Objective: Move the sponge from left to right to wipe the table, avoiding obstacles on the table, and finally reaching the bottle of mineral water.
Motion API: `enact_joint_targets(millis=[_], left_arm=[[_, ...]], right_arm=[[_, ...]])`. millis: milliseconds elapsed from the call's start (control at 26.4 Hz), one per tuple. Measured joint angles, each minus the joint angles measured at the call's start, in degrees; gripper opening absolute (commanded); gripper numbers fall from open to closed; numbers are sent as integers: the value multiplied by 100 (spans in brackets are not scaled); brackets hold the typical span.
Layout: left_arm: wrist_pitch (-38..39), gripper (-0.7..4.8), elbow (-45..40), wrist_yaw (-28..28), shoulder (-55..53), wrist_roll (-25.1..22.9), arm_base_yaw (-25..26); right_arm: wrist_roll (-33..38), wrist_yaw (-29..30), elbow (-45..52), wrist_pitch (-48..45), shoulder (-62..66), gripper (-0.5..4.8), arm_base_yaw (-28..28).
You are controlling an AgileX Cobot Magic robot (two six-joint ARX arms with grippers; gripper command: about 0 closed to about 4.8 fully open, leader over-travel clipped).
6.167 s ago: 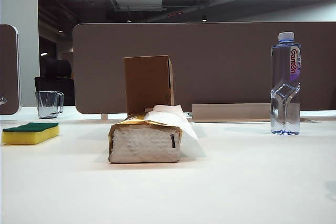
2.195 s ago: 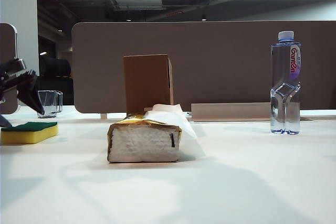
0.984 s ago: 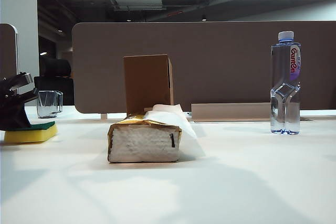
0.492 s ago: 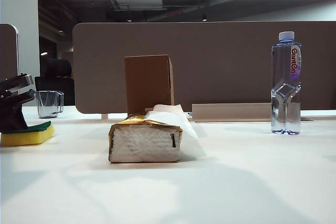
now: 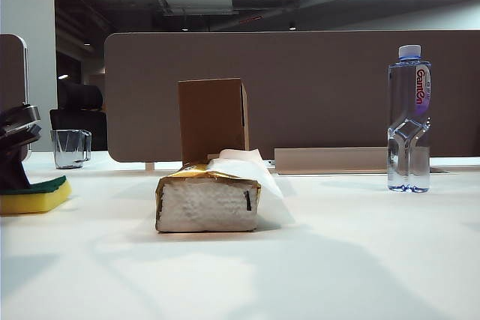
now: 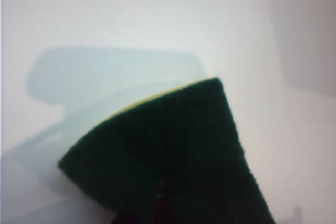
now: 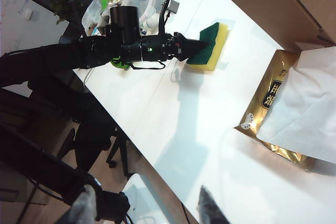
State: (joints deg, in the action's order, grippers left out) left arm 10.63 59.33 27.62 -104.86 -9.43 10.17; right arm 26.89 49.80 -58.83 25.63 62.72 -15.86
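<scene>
White table (image 5: 322,260) fills the exterior view, bare in the near part. Nearest item is the gold-and-white tissue pack (image 5: 208,200), close to centre, white tissue (image 5: 241,166) sticking out of its top toward 2 o'clock. Directly behind it at 12 o'clock stands the upright brown cardboard box (image 5: 212,120), just beside the pack; contact cannot be judged.

Sponge (image 5: 34,193) lies flat on the table at the far 9 o'clock edge of the exterior view, yellow foam below, green scouring layer up, partly cut off by the frame. Left gripper (image 5: 15,157) is on top of it, black fingers closed together and pressing down on the green face rather than clamping the sides. Left wrist view: green layer (image 6: 168,166) fills the lower frame, thin yellow edge visible, white table around it; fingertips barely show. Right wrist view shows the same from above: left gripper (image 7: 194,50) tip resting on the green top of the sponge (image 7: 211,45), box (image 7: 291,3) and tissue pack (image 7: 278,103) well apart from it.

Right gripper (image 7: 147,208) hangs above the table's near edge, two fingers spread apart, holding nothing; only a bit of it seen at the top right edge of the exterior view.

Farther back: clear glass cup (image 5: 70,148) at 10 o'clock behind the sponge, bottle of mineral water (image 5: 409,119) upright at 3 o'clock, well apart from the sponge, the tissue pack and box between them. Brown partition (image 5: 322,88) closes the back.
</scene>
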Motion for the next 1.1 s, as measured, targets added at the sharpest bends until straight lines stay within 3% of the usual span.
enact_joint_targets(millis=[568,908,1097], left_arm=[[-262,-6,-1410,-4,1117,153,-2],[-186,-6,-2076,-17,1821,531,-2],[-564,-6,-2686,-17,2240,881,-2]], right_arm=[[-105,105,0,85,0,252,0],[-372,120,-4,715,0,252,-28],[-476,120,-4,984,0,252,-166]])
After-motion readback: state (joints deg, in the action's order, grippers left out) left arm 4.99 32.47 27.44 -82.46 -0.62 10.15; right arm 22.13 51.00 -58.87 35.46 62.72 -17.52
